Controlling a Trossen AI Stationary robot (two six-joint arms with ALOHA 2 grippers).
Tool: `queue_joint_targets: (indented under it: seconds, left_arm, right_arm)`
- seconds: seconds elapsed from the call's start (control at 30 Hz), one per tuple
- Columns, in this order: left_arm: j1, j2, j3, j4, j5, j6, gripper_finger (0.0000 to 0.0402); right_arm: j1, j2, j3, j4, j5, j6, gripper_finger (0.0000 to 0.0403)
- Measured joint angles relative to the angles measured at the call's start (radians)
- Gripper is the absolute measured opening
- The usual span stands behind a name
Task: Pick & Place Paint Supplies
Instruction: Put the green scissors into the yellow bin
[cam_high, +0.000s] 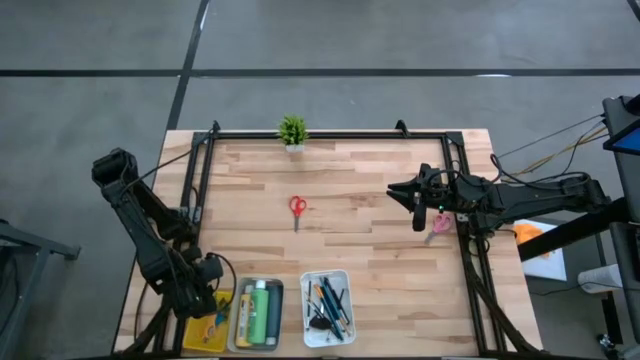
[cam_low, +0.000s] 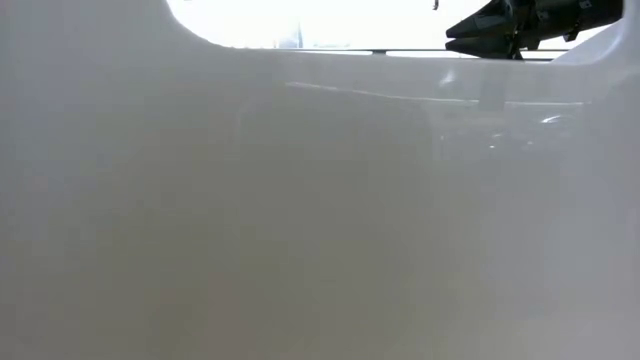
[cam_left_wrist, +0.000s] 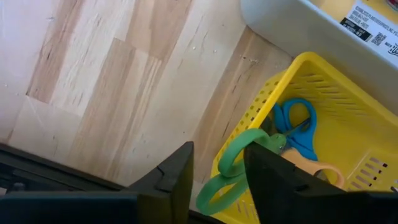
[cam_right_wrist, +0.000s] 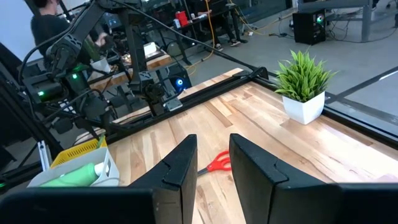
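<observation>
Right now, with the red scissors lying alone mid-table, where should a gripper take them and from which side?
Take the red scissors from straight above, since they lie flat on the bare table with nothing beside them. Grip across the narrow part just below the red handles, where the blades meet, with the jaws set crosswise to the blades, which point toward the trays. The right gripper hangs nearest.

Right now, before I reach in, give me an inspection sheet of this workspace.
Surface: light wooden table, black frame rails around it.
Job's things: red-handled scissors mid-table; pink-handled scissors near right edge; green-handled scissors across yellow plastic tray's rim; green and yellow bottles in grey tray; dark brushes in white tray.
Clutter: small green potted plant.
Grippers: left gripper open over yellow tray; right gripper open beside pink scissors.
Cables: thin cables off right side.
Surroundings: grey floor; person beyond table.
</observation>
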Motion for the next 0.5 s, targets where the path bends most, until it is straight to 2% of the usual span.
queue_joint_targets:
  seconds: [0.3,0.5]
  left_arm:
    - [0.0,-0.001,0.0,0.007,0.0,-0.003,0.0045]
    - [0.0,-0.001,0.0,0.023,0.0,-0.003,0.0009]
  right_arm:
    - [0.0,0.0,0.0,0.0,0.0,0.0,0.0093]
    - [0.0,0.0,0.0,0.0,0.0,0.0,0.0093]
